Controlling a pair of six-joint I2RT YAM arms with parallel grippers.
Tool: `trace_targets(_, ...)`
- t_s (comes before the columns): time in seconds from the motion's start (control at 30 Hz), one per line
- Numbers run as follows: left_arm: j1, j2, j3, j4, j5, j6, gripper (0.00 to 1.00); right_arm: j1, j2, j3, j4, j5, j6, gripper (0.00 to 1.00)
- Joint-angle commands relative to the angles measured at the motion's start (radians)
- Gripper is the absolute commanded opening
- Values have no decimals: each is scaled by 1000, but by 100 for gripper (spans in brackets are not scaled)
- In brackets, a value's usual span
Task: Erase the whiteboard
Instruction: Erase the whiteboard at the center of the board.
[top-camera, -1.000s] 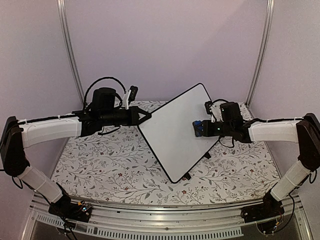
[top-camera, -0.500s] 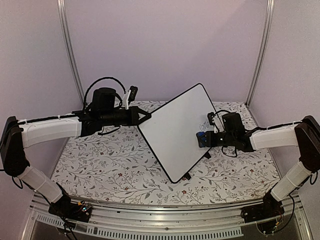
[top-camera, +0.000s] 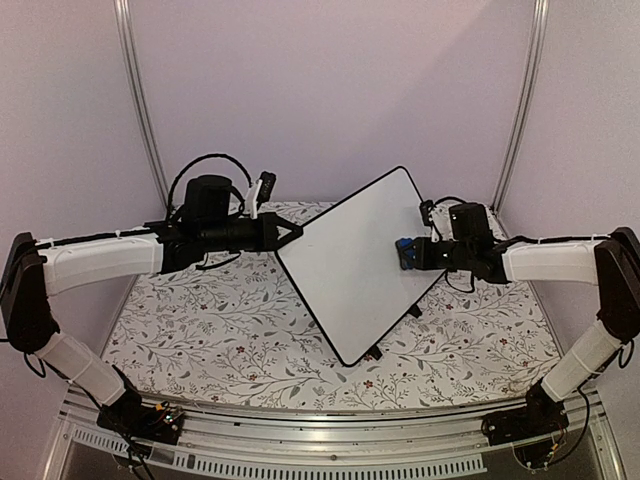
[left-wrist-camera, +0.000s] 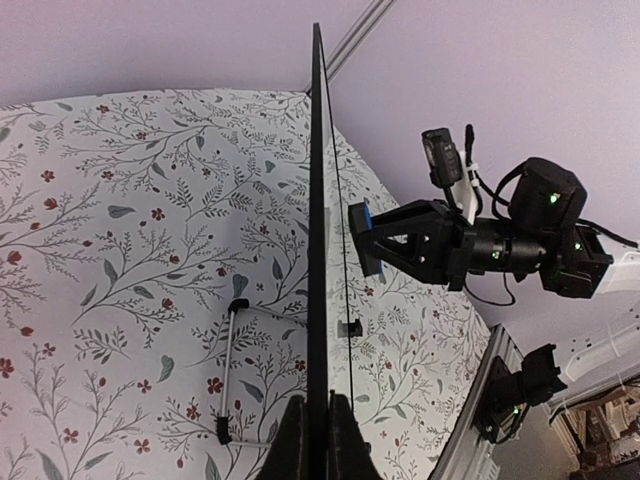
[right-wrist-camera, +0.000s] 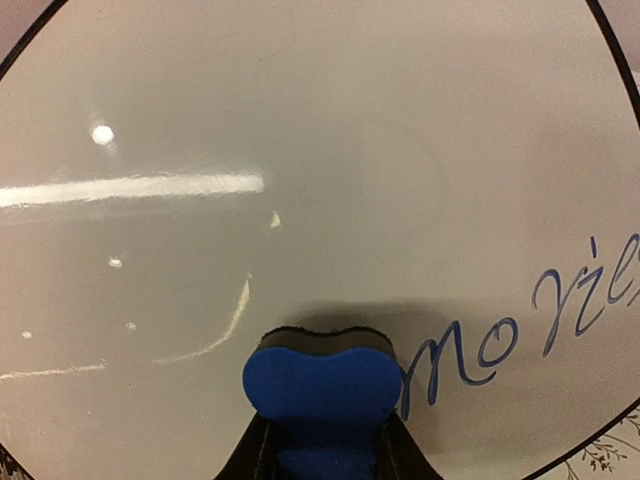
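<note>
From above: whiteboard (top-camera: 345, 262) standing steeply tilted over the floral tabletop (top-camera: 220, 335), left corner clamped in the closed left gripper (top-camera: 291, 235). Right gripper (top-camera: 404, 253) closed on a blue eraser (top-camera: 401, 250), held just off the whiteboard's right side. Writing too small to make out from there.

Only from the right wrist: blue cursive (right-wrist-camera: 520, 325) just right of the eraser, faint wipe smears (right-wrist-camera: 238, 310) to its left.

Only from the left wrist: whiteboard edge-on, straight ahead of the left gripper, eraser just off its face, wire stand (left-wrist-camera: 232, 370) on the tabletop behind.
</note>
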Motion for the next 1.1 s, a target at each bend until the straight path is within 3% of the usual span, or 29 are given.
trace_targets(0.0,-36,-10,4,-3,66,74,0,-9,19,-42,-18,-5,-19,16)
trace_targets(0.2,-35,-8,6,-3,68,72,0,-9,6,-175,29,-30,9,15)
trace_targets(0.33,-36,-8,6,-3,68,74,0,-9,0,-179,33,-36,16,16)
trace_targets(0.7,-35,-8,6,-5,65,76,0,-9,82,93,-70,-6,-39,16)
trace_targets(1.07,-35,-10,6,-2,72,72,0,-11,23,-129,2,14,-5,16)
